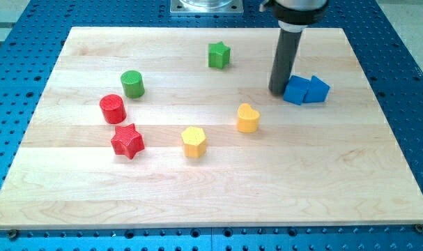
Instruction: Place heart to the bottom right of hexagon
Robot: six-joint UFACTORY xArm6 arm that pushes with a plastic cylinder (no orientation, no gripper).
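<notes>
Eight small blocks lie scattered on a pale wooden desk [218,188] of jointed planks, set on a blue perforated metal base [399,42]. They come in pairs by colour: two red, two green, two yellow, two blue.

The arm carries no hand with jaws to stand apart or together; it ends in a straight, dark, smooth rod, and my tip [279,92] rests on the desk at the left edge of the blue pair. The nearer blue block [296,90] touches or all but touches the tip; the second blue block [317,90] sits against the first, on its far side from the tip. Their exact shapes cannot be made out.

The yellow heart [248,118] stands near the tip, toward the view's bottom and slightly left. The yellow hexagon [194,141] lies farther the same way, to the bottom left of the heart. The green star [219,54] sits up and left of the tip. Well apart to the left are the green cylinder [132,84], red cylinder [113,109] and red star [127,141]. All blocks show plain sides.
</notes>
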